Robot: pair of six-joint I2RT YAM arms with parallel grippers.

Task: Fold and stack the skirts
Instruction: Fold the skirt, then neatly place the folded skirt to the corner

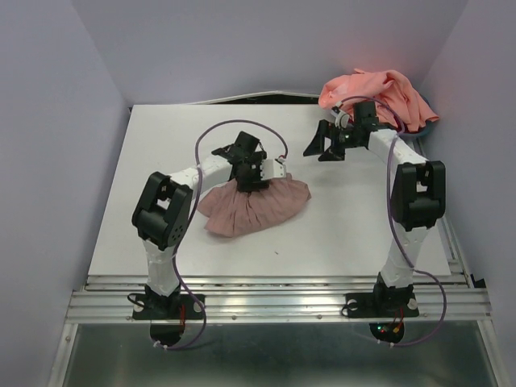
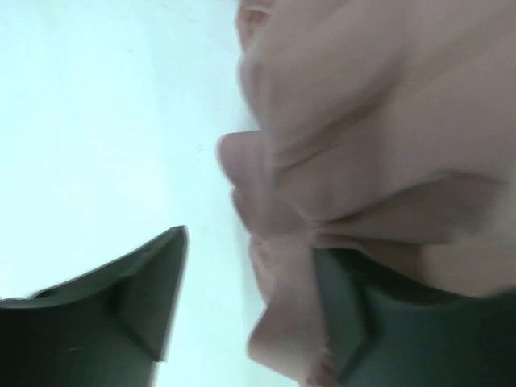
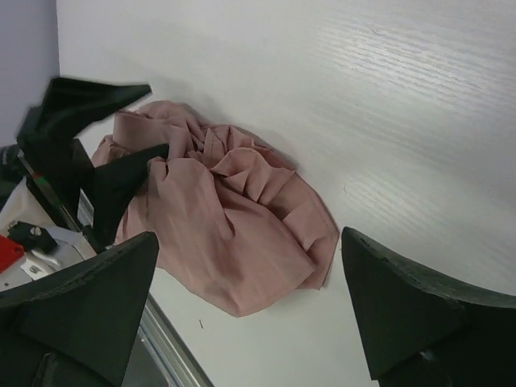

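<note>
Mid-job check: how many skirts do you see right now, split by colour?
Dusty mauve-pink skirt: 1
Salmon-coral skirt: 1
Total: 2

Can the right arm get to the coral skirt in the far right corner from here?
Probably yes: the coral skirt lies just behind the open right gripper, nothing between, though it points away.
</note>
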